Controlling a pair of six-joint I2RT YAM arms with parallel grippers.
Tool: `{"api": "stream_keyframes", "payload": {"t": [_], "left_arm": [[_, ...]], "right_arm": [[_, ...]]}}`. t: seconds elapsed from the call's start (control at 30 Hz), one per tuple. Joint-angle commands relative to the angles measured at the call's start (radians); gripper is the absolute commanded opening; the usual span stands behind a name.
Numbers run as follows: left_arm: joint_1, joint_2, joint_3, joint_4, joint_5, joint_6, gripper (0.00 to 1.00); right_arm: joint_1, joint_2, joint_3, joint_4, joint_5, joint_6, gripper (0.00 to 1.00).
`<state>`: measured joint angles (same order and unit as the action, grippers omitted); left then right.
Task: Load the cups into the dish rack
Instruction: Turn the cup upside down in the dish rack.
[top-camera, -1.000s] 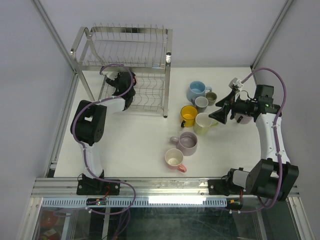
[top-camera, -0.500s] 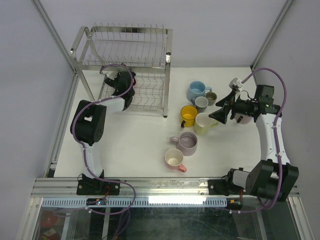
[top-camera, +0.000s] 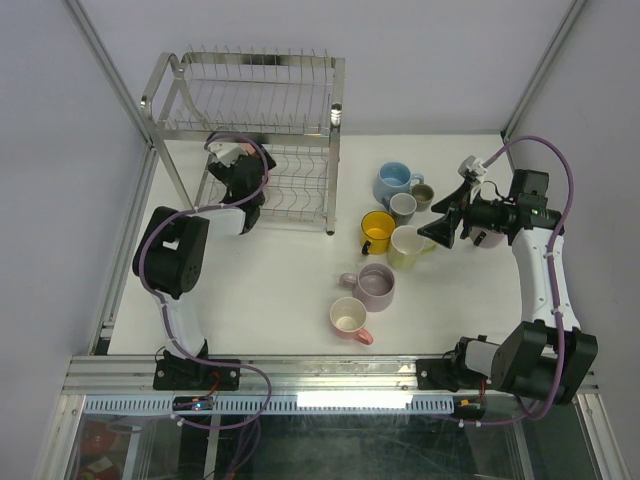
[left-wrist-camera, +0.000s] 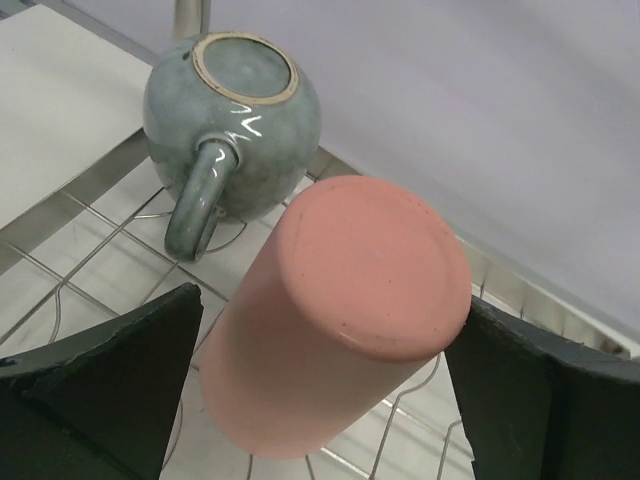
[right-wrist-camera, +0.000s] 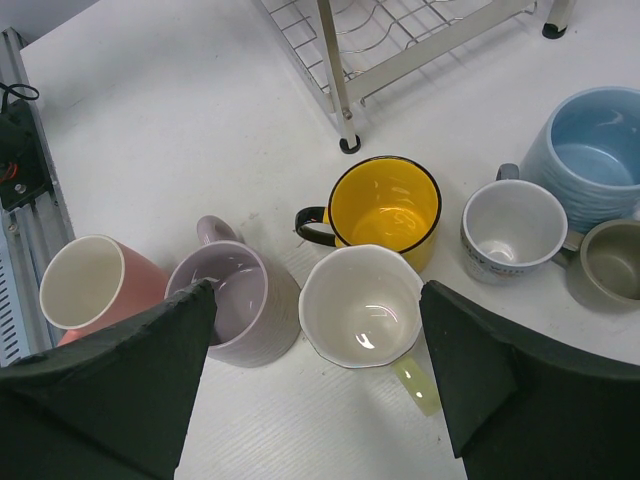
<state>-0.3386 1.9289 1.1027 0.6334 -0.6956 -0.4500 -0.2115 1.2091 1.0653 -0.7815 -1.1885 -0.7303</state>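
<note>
On the lower shelf of the dish rack (top-camera: 250, 130), we note a salmon cup (left-wrist-camera: 340, 260) tilted base-up, just beside an inverted blue-grey mug (left-wrist-camera: 235, 100). The left gripper (left-wrist-camera: 332, 298) stands with jaws open, flanking the salmon cup. The right gripper (right-wrist-camera: 318, 288), likewise spread wide, hovers over a pale green cup (right-wrist-camera: 360, 305) on the table (right-wrist-camera: 150, 130).

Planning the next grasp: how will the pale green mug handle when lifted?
The pale green mug looks glossy, so probably slippery. Likely rigid ceramic, chipping if knocked against the yellow mug beside it. Upright and squat, unlikely to tip.
</note>
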Motion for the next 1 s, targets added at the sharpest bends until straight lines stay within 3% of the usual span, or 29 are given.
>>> {"api": "stream_keyframes", "payload": {"t": [0.0,0.57,0.67,0.73,0.87,0.97], "left_arm": [[0.003,-0.083,-0.049,0.083,0.072,0.103,0.99],[0.002,-0.244,-0.224,0.093,0.189,0.226,0.99],[0.003,-0.291,-0.287,0.104,0.225,0.228,0.95],[0.003,-0.317,-0.332,0.116,0.255,0.228,0.88],[0.015,-0.333,-0.393,0.144,0.339,0.201,0.58],[0.061,-0.307,-0.388,0.141,0.446,0.143,0.29]], "right_arm": [[0.007,-0.04,-0.004,0.033,-0.015,0.011,0.86],[0.007,-0.049,-0.007,0.034,-0.018,0.011,0.86],[0.007,-0.049,-0.007,0.034,-0.019,0.009,0.86],[0.008,-0.048,-0.007,0.034,-0.02,0.009,0.86],[0.009,-0.051,-0.008,0.034,-0.019,0.009,0.86],[0.011,-0.052,-0.009,0.034,-0.016,0.007,0.86]]}}
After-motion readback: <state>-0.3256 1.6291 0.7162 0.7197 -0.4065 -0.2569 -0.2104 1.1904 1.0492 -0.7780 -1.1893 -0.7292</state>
